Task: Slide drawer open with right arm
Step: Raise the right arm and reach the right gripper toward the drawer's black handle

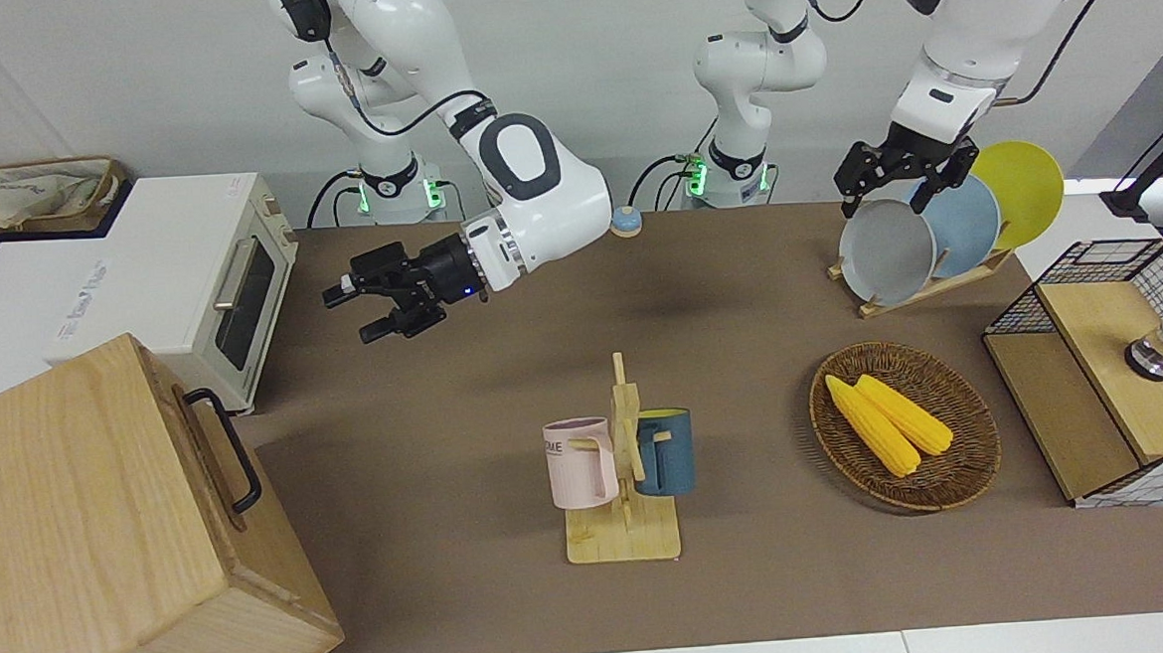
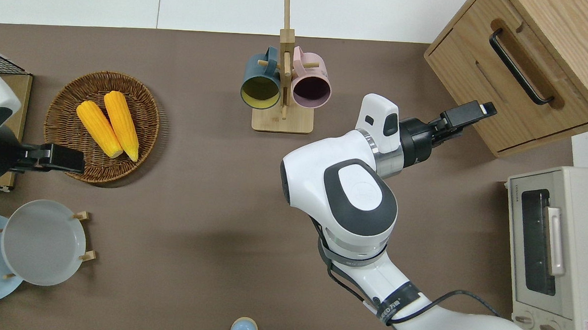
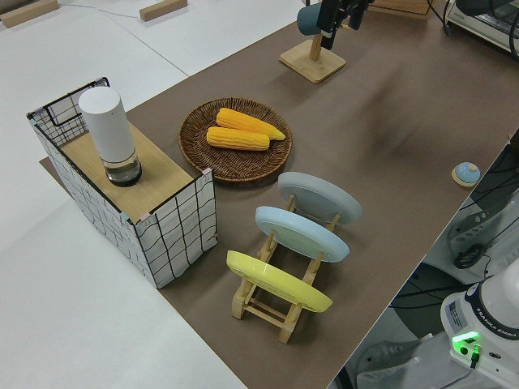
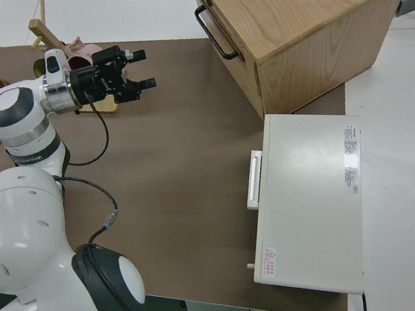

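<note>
reaching: right gripper, fingers apart, empty, short of the drawer
tip: hook the black handle squarely, pull straight

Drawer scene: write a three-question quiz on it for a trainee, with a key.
1. True or false: the right gripper has hold of the drawer handle.
2. What lies in the basket?
A. corn
B. mugs
C. plates
3. Fill in: the right gripper is ____, open or shut.

Key:
1. False; it is in the air, short of the handle, over the table near the drawer front.
2. A; two cobs of corn.
3. Open.
</note>
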Controlling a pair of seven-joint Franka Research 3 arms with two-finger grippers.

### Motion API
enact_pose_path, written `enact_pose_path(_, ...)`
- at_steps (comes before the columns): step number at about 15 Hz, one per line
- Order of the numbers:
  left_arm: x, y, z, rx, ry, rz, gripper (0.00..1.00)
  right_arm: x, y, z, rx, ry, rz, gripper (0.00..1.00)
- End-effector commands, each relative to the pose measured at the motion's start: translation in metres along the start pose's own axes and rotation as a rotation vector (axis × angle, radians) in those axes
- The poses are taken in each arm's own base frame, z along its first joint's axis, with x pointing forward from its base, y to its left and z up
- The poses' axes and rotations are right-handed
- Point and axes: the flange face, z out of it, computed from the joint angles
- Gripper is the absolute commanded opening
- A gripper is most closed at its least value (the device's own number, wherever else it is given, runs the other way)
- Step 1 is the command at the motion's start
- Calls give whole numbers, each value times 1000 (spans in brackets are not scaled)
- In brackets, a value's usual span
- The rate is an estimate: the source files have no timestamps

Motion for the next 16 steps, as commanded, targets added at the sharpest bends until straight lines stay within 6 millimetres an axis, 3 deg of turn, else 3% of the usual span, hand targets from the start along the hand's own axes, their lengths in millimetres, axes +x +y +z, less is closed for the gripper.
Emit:
enact_pose_path(1, -4, -2, -4, 12, -3, 1, 998, 6, -10, 15, -49, 8, 6, 987)
enact_pose_path(3, -4, -2, -4, 12, -3, 1, 998, 8, -14, 19, -44, 17, 19, 987)
enact_pose_path(5, -4, -2, -4, 12, -2, 1, 998, 12, -17, 37, -50, 10, 28, 985)
enact_pose_path(16, -4, -1, -4, 12, -3, 2, 998, 22, -19, 89, -43, 36, 80, 975)
